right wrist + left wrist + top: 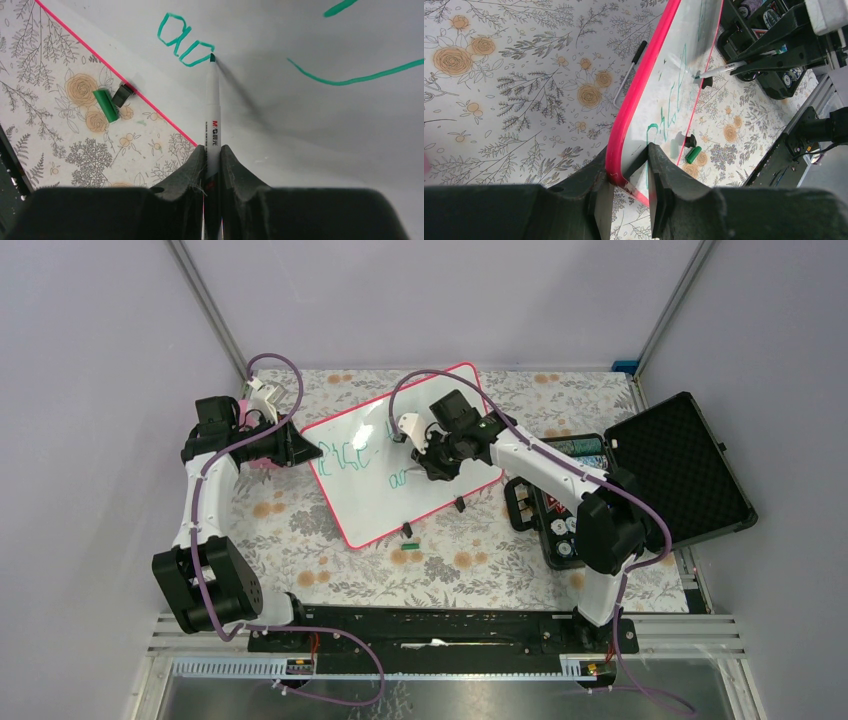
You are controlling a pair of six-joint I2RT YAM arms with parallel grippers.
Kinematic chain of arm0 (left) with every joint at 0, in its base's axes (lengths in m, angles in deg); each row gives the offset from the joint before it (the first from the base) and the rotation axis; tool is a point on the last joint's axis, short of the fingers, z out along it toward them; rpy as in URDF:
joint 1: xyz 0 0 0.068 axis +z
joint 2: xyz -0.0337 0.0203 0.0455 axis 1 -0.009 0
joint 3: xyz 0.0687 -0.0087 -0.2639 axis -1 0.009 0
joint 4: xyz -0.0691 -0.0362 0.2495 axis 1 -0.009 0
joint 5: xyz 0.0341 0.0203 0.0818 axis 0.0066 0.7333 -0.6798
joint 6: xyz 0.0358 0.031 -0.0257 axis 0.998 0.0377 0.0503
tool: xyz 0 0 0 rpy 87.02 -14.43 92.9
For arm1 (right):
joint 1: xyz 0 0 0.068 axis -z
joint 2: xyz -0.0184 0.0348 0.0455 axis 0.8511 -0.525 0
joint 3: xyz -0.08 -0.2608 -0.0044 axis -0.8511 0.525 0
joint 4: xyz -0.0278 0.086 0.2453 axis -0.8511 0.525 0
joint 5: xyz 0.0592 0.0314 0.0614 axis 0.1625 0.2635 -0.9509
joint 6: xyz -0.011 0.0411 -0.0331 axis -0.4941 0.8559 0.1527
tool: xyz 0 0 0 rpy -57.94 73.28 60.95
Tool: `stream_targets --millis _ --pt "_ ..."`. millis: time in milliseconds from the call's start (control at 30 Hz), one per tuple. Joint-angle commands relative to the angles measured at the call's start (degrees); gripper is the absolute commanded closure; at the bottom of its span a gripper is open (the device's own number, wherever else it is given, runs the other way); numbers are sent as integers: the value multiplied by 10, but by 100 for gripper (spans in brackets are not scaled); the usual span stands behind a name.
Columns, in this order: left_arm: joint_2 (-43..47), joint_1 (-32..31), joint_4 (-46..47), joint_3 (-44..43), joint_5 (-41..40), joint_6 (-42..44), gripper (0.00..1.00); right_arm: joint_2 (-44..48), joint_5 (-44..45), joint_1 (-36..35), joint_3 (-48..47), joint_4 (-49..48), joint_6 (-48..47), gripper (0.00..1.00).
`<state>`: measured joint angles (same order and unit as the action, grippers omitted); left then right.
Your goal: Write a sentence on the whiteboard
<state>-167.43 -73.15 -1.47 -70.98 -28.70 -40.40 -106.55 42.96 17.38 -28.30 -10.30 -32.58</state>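
Askew on the floral cloth (300, 540): the whiteboard (385, 502), glossy white inside a thin pink-red frame.

Gripped at the whiteboard's left corner by the left gripper (629, 152), jaws pressed together on the frame with one finger on either side of the rim. Hard to tell whether that corner sits flat or slightly raised.

Scrawled in thin green-teal letters on the whiteboard's left half: the sentence (345, 457). Begins near the clamped corner and runs toward the middle, with a short second group of loops just below it. Letters too loose to read.

Over the whiteboard's middle: the right gripper (212, 149), jaws clamped on a white marker (213, 105) that points away from the fingers. Tip set against the white surface at the end of the last looped letter of the lower group, its shadow meeting it there.

Just off the whiteboard's near edge, on the cloth: a green cap (106, 105), with a small black piece (122, 95) beside it at the frame.

To the right of the whiteboard, close beside it: a black case (675, 465), lid thrown open.
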Motion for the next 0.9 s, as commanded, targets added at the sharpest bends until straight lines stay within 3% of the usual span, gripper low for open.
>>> stream_targets --millis 0,867 --pt "15 -6 14 -3 -11 32 100 -2 22 8 -35 -8 -4 100" --pt "17 -5 13 1 -13 35 100 15 -16 3 36 -1 -2 100"
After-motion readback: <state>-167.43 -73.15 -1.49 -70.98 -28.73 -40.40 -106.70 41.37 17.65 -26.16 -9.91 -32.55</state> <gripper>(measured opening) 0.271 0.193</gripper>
